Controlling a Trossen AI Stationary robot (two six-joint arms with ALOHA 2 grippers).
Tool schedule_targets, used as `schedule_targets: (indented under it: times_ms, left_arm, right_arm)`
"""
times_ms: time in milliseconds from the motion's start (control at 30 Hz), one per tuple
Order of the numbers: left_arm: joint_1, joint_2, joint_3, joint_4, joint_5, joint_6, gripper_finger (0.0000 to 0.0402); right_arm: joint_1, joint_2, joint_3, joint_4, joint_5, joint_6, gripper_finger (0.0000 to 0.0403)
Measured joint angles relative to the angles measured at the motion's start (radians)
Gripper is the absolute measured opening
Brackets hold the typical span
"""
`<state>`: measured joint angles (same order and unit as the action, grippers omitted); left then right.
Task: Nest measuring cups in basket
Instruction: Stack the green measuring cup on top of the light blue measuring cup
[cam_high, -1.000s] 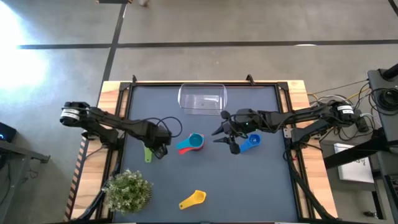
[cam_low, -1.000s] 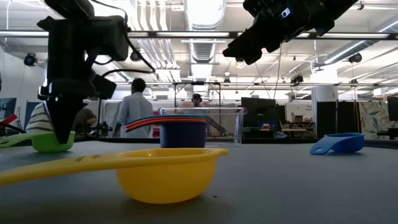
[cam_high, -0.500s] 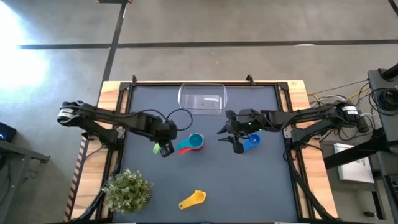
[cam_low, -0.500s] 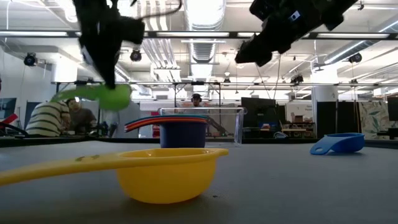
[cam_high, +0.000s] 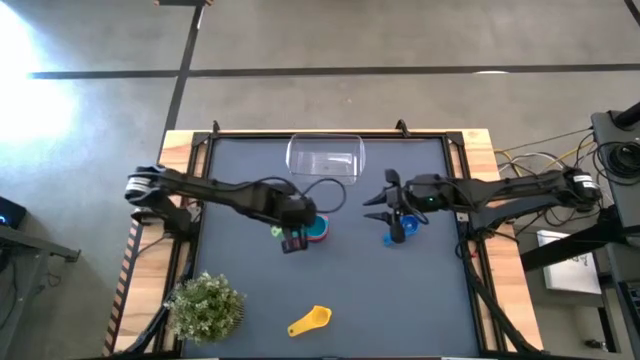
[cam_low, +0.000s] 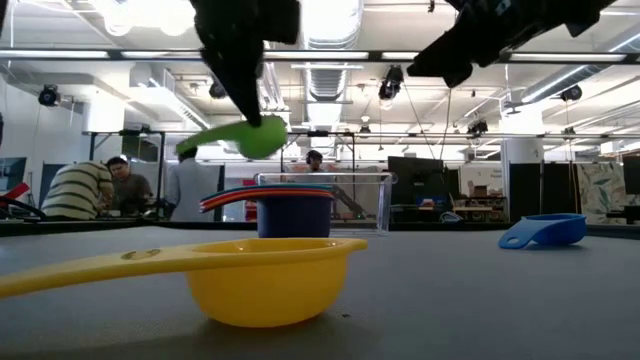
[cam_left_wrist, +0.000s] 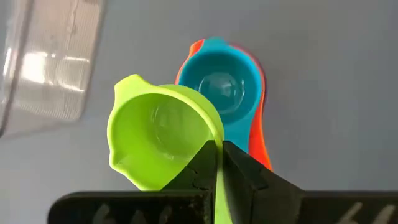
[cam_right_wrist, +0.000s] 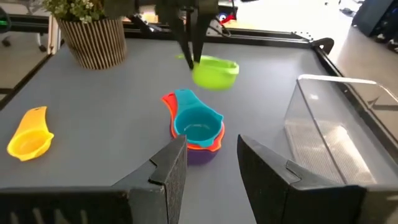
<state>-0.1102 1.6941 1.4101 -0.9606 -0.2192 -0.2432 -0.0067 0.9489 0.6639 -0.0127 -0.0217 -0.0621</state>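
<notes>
My left gripper (cam_high: 294, 238) is shut on the green measuring cup (cam_high: 277, 231) and holds it in the air right beside the nested stack (cam_high: 318, 230). The stack has the teal cup (cam_left_wrist: 221, 87) on top, over red, orange and purple ones, and stands on the mat. My right gripper (cam_right_wrist: 211, 162) is open and empty, raised over the blue cup (cam_high: 400, 226), which rests on its bowl. The yellow cup (cam_high: 310, 321) lies near the front edge. The clear basket (cam_high: 325, 158) stands at the far edge. My left gripper pinches the green cup's handle where it joins the bowl (cam_left_wrist: 198, 149) between its two fingers. The fingers (cam_right_wrist: 193, 46) point down from above. The cup (cam_low: 245, 138) is lifted clear, open side up, slightly tilted, well above the top of the stack (cam_low: 295, 205).
A potted plant (cam_high: 205, 308) stands at the front left corner. Bare mat lies between the stack and the yellow cup (cam_right_wrist: 28, 134). People show in the room beyond the table.
My left gripper has lifted the green cup off the mat and carried it toward the table's right edge, from the left part of the mat to just beside the stack. My right gripper has gone a little toward the right and far edges.
</notes>
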Motion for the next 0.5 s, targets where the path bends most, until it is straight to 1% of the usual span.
schedule_targets:
  times_ms: [200,500]
  left_arm:
    - [-0.003,0.116,0.082,0.008,0.0,0.075,0.0]
    - [-0.002,0.153,0.095,0.039,0.004,0.089,0.0004]
  right_arm:
    - [0.0,-0.036,-0.012,0.004,0.033,0.003,0.0132]
    - [0.0,-0.031,-0.013,0.003,0.044,0.0,0.0132]
